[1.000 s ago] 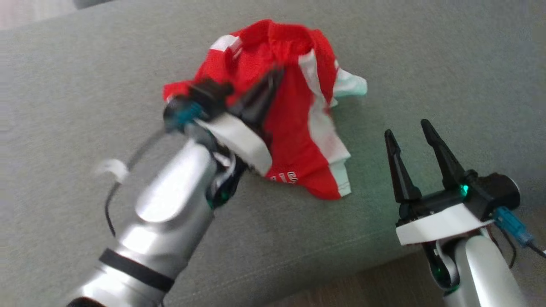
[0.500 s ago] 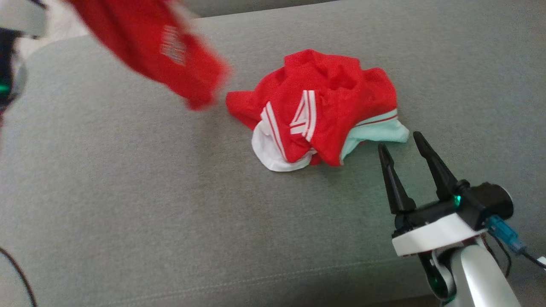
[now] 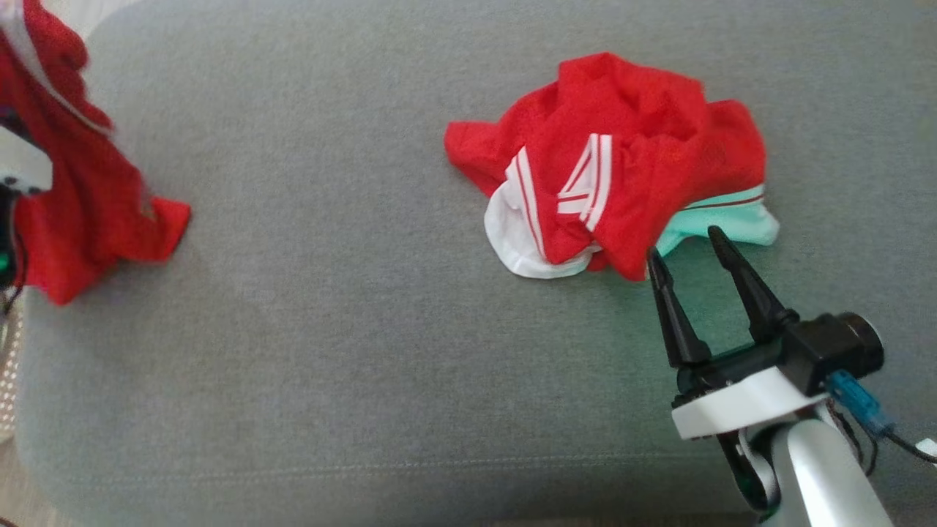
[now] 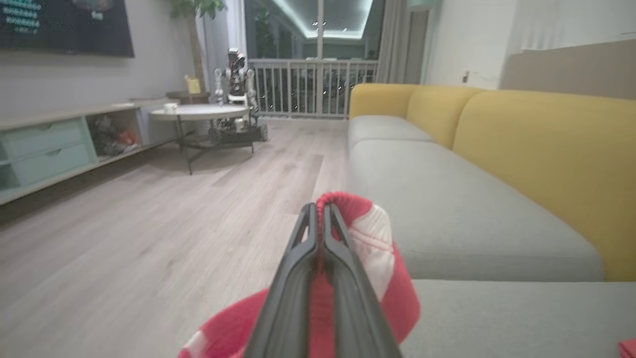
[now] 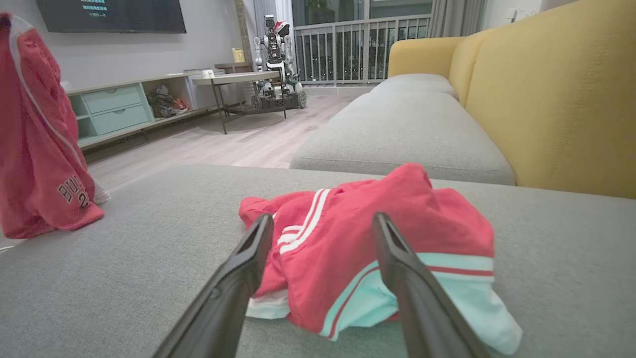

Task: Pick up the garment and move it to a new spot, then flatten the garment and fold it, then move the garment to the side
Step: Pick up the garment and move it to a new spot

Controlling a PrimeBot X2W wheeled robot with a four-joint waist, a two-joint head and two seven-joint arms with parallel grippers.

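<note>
A red garment (image 3: 73, 212) with white trim and lettering hangs at the far left, lifted off the grey sofa seat (image 3: 329, 293). My left gripper (image 4: 319, 209) is shut on a fold of the garment (image 4: 367, 233), its hem just above the cushion (image 5: 39, 149). A second crumpled pile of red, white and mint clothing (image 3: 629, 146) lies on the seat at the right. My right gripper (image 3: 682, 245) stands open just in front of that pile (image 5: 422, 209), holding nothing.
The yellow sofa back (image 5: 546, 99) runs behind the seat. Beyond the seat's left edge lies wooden floor (image 4: 149, 238), with a round table (image 4: 198, 113) and a low TV unit (image 5: 114, 107) farther off.
My left gripper has lifted the red garment off the pile and carried it far to the left. The head camera has shifted. My right gripper has stayed open but moved a little.
</note>
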